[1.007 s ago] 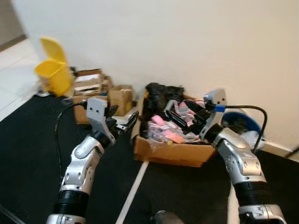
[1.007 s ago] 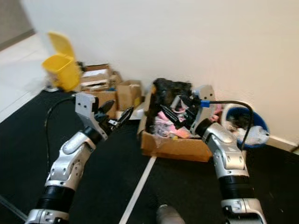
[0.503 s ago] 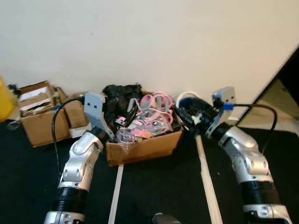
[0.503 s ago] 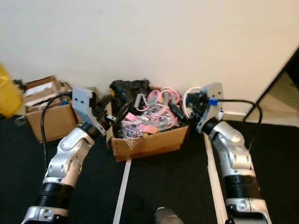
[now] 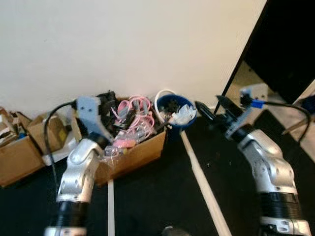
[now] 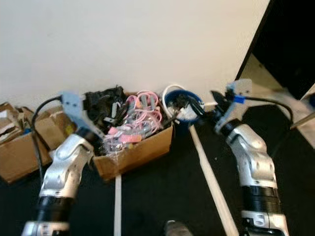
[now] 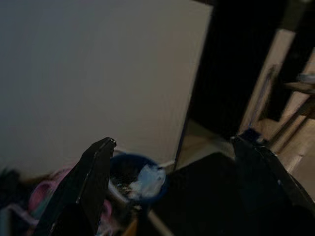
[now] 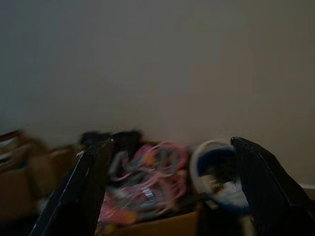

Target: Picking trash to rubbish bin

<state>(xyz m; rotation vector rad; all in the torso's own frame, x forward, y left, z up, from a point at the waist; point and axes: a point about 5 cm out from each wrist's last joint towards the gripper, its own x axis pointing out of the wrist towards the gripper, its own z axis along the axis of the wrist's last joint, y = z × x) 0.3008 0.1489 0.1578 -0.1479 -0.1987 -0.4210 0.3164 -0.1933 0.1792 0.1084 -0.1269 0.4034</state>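
One blue rubbish bin (image 5: pixel 175 109) stands against the pale wall (image 5: pixel 123 44), just beside the corner of an open cardboard box (image 5: pixel 140 152), with white crumpled waste and dark scraps already inside it. That box brims with pink cords and plastic-wrapped clutter (image 6: pixel 140 120) (likely the trash still to be moved). Further cardboard boxes (image 5: pixel 19 152) sit along the wall on the robot's left, and a pale strip (image 5: pixel 199 179) runs across the black floor (image 5: pixel 162 196) from the bin toward the robot.

Both grippers hang spread and empty. The right gripper (image 5: pixel 209 112) is raised just beside the bin on its right, fingers pointing toward it; its wrist view looks over bin and box together. The left gripper (image 7: pixel 182 182) hovers over the box, with the bin ahead between its wide-apart fingers.

Judging from this, a further turn to the right comes next, away from the box, without a pick from it.
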